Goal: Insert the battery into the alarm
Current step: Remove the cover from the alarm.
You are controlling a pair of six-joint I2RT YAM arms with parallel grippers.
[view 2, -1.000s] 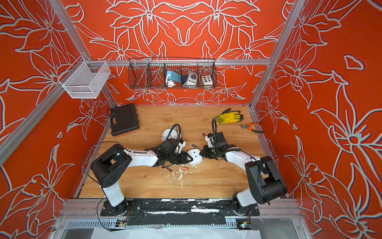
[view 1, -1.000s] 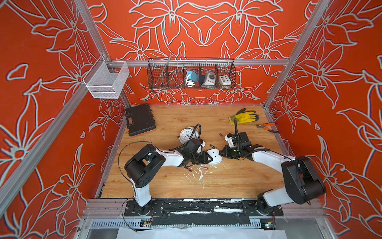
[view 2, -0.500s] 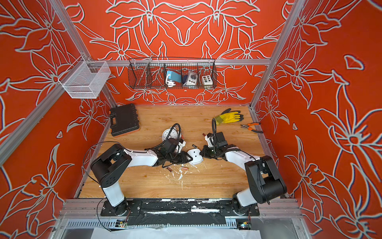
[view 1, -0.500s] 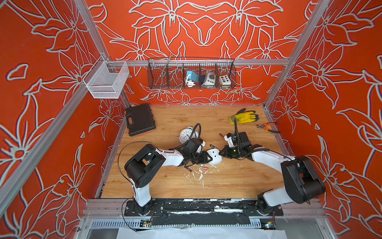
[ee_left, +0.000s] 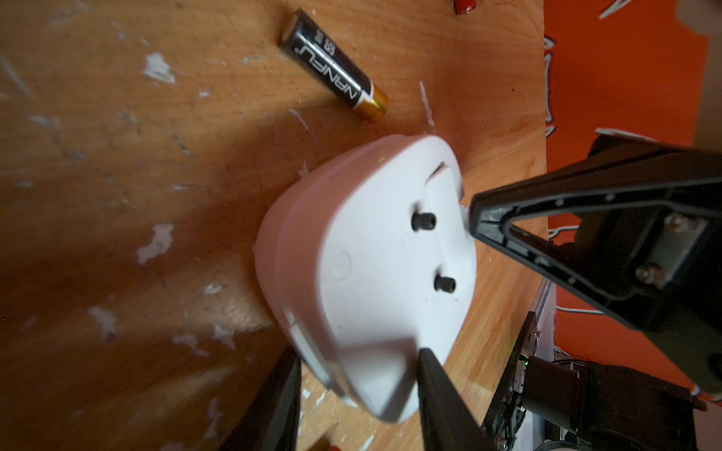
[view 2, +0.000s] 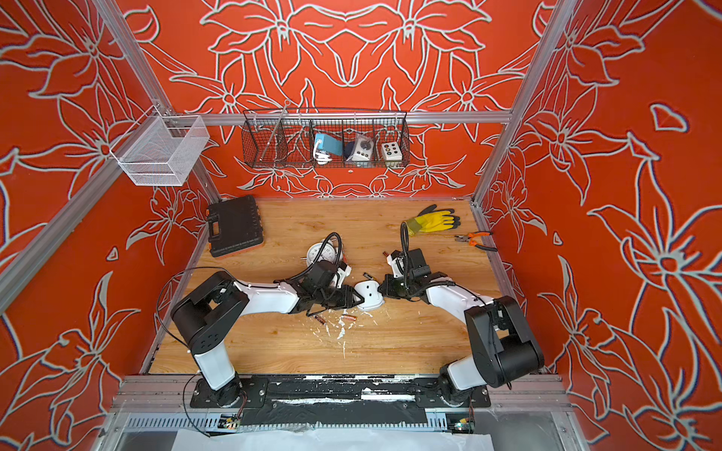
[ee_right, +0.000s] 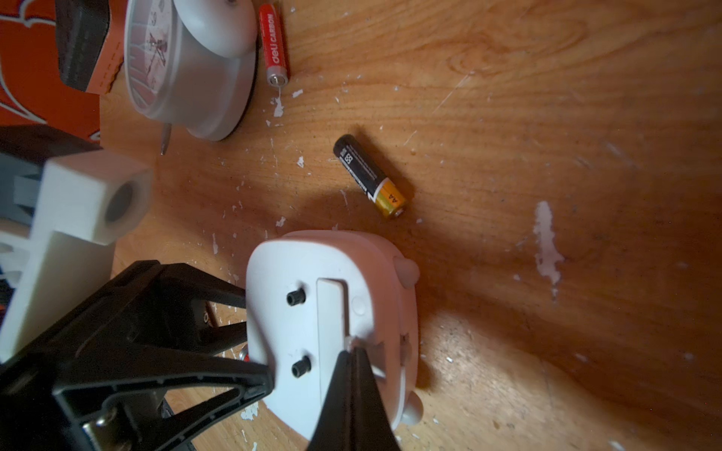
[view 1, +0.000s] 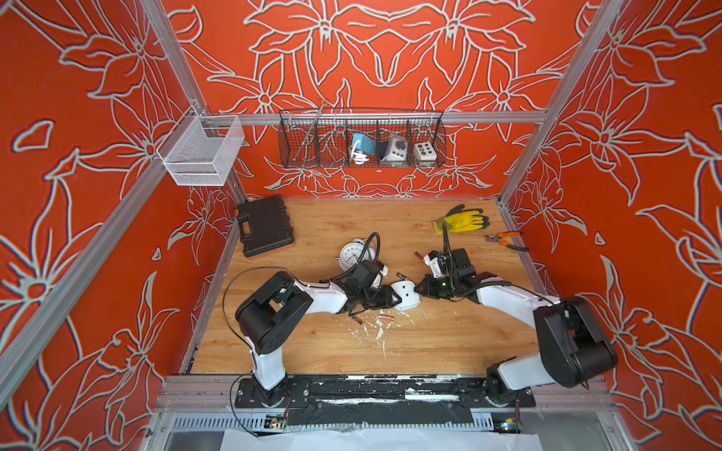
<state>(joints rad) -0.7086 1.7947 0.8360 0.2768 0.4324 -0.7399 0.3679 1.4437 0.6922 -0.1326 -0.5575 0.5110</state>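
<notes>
here we note the left gripper part-open, clamping one end of the white alarm, which sits back-up on the table. the right gripper is fully closed, tips against the battery cover edge. the battery lies loose just beside the alarm. the alarm's face is hidden. we cannot tell whether the tips pinch anything.
</notes>
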